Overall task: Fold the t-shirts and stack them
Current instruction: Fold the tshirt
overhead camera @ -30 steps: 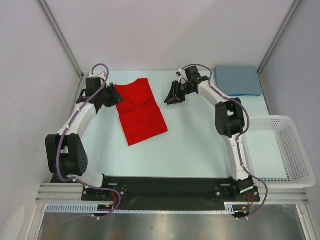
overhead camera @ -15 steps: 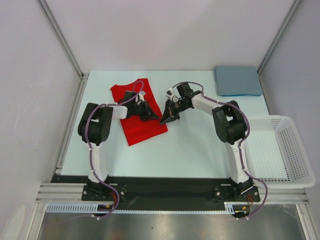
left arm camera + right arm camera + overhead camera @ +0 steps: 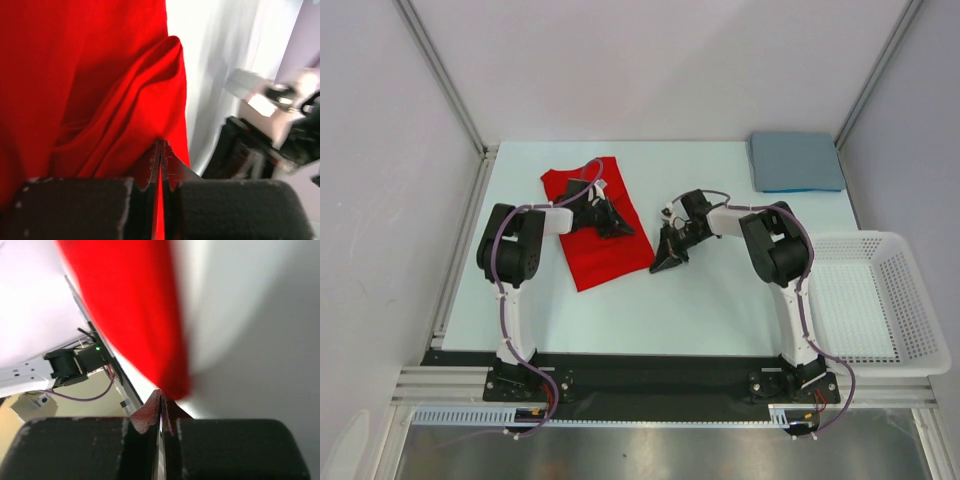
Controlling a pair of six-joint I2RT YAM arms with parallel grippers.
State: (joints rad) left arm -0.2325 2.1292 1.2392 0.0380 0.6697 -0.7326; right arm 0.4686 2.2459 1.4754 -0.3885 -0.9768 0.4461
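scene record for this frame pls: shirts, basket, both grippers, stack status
red t-shirt: lies on the table, left of centre, partly folded, raised crease near its middle
blue folded garment: far right corner, flat, clear of both arms
basket: white, right edge, nothing seen inside
left gripper: jaws closed, on the shirt's crease; pinch on cloth unclear
right gripper: jaws closed, tips at the shirt's near right corner
stack: not started; red shirt apart from blue one

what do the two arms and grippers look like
The left arm and right arm have white link shells, bulky black joints and a purplish cable looped alongside. The left gripper and right gripper are black; their fingers taper to thin wedge tips.
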